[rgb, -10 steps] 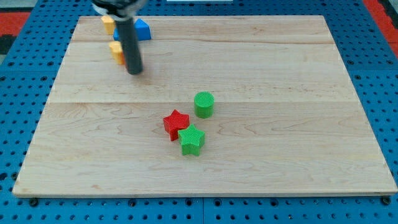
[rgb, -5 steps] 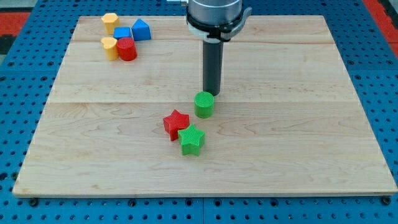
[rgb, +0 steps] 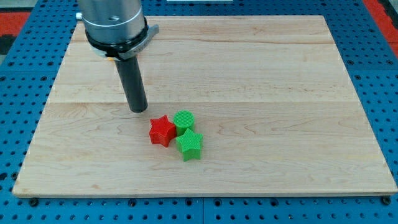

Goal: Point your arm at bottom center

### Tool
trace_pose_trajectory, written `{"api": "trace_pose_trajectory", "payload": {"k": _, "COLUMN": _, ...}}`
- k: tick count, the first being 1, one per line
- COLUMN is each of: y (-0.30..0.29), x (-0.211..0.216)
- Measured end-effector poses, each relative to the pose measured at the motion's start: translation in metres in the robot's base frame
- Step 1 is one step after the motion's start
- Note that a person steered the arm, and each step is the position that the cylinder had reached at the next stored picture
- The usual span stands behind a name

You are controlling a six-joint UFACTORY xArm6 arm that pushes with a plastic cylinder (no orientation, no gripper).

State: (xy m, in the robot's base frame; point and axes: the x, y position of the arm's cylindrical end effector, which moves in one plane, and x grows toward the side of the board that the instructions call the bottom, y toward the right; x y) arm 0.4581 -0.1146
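In the camera view our dark, smooth rod stands nearly upright on the pale wooden board (rgb: pixel 280 74), holding nothing. Our tip (rgb: pixel 138 110) sits at ten o'clock from the ridged red star (rgb: pixel 161 130), which touches the green cylinder (rgb: pixel 184 120) and green star (rgb: pixel 189 144).

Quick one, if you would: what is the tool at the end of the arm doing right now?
No gripper: my tip holds nothing, resting on the board up-left of the red star, touching no block.

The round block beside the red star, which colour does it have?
Green. The green cylinder shows in the camera view, the only one, touching the red star.
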Motion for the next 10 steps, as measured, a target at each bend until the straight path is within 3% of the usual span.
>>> {"api": "trace_pose_trajectory", "payload": {"k": 2, "y": 0.0, "x": 0.012}}
{"api": "trace_pose_trajectory", "payload": {"k": 4, "y": 0.03, "x": 0.087}}
{"api": "trace_pose_trajectory", "payload": {"k": 6, "y": 0.083, "x": 0.103}}
{"api": "trace_pose_trajectory", "payload": {"k": 8, "y": 0.075, "x": 0.131}}
{"api": "trace_pose_trajectory", "payload": {"k": 9, "y": 0.103, "x": 0.13}}
{"api": "trace_pose_trajectory", "payload": {"k": 10, "y": 0.107, "x": 0.074}}
